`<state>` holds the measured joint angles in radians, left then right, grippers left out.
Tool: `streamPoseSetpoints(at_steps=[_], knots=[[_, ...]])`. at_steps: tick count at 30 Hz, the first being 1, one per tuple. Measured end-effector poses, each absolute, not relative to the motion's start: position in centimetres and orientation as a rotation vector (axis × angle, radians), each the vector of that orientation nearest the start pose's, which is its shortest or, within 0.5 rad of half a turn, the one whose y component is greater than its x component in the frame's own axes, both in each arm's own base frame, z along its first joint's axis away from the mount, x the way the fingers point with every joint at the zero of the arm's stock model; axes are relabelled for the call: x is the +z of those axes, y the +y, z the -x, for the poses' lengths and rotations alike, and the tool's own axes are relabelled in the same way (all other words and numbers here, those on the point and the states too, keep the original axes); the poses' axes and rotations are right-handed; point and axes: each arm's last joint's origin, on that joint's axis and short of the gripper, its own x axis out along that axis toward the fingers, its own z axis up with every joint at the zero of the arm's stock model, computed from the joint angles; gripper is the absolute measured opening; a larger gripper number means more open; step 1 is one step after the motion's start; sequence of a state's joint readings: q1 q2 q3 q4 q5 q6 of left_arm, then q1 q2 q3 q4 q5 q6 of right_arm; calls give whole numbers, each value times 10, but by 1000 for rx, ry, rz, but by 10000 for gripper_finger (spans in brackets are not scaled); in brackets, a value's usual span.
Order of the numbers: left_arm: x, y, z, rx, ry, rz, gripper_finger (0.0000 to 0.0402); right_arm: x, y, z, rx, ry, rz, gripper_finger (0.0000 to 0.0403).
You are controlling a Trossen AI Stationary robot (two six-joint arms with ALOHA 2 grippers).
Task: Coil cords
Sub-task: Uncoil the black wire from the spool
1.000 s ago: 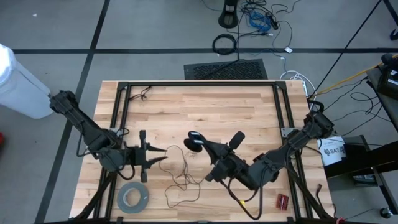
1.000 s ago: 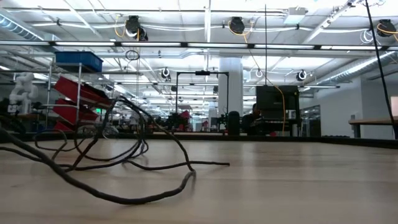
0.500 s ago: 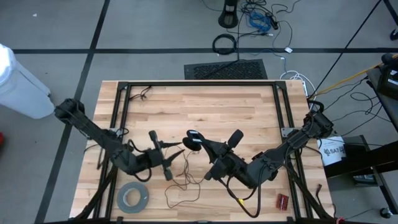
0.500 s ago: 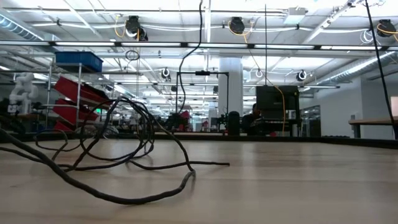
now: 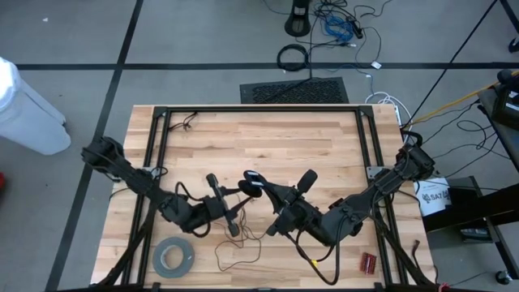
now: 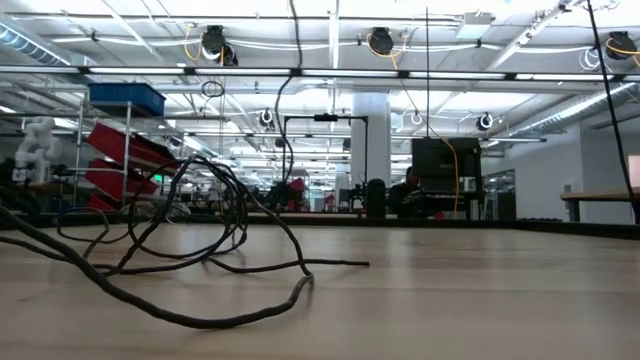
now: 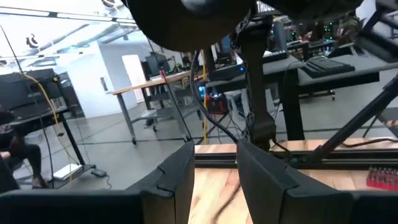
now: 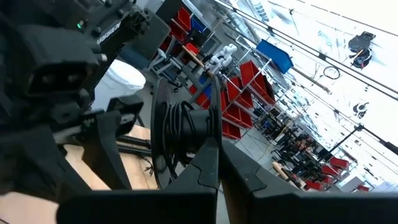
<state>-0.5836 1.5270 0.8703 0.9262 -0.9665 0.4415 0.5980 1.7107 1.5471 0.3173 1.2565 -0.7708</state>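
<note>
A small round black disc [image 5: 252, 180] with thin dark wire wound on it [image 8: 184, 132] sits in my right gripper [image 5: 259, 189], near the table's middle. The rest of the wire lies in loose loops on the wood [image 5: 240, 240]. The low view shows these loops [image 6: 200, 225], and one strand [image 6: 288, 90] rises out of the picture's top. My left gripper [image 5: 240, 193] is just left of the disc, pointing at it. Its fingers [image 7: 174, 180] are a little apart with a dark wire seen between them. My right gripper pinches the disc between its two fingers [image 8: 210, 163] at the rim nearest the gripper [image 8: 198, 144]. The fingers come level from the table's right side. The disc stands on edge across the fingers, its wound wire showing. The low view shows no disc on the table.
A wide grey tape roll [image 5: 173, 257] lies near the front left. A small red part [image 5: 369, 262] lies at the front right. A black frame [image 5: 159, 154] edges the table. A short dark wire [image 5: 188, 122] lies at the far left.
My left gripper has gone toward the table's right edge, up to the disc, and has turned a little toward the far edge. In the low view a strand of wire now rises from the loops out of the top, and it has drifted leftward.
</note>
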Motion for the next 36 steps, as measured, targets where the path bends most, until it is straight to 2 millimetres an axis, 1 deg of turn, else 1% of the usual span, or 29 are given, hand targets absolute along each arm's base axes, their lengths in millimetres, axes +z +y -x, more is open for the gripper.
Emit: streamPoseSetpoints(at_steps=[5, 17, 21, 28, 36], knots=[[284, -155, -286, 380, -135, -163, 126, 396, 194, -333, -653, 166, 621, 0], [283, -154, -287, 381, -135, -157, 125, 395, 194, -333, -652, 166, 622, 0], [283, -154, -287, 372, -146, -110, 125, 395, 194, -333, -648, 164, 623, 0], [284, -151, -289, 337, -161, -89, 125, 395, 194, -333, -648, 164, 624, 0], [284, -150, -290, 330, -162, -93, 125, 395, 194, -333, -647, 165, 624, 0]])
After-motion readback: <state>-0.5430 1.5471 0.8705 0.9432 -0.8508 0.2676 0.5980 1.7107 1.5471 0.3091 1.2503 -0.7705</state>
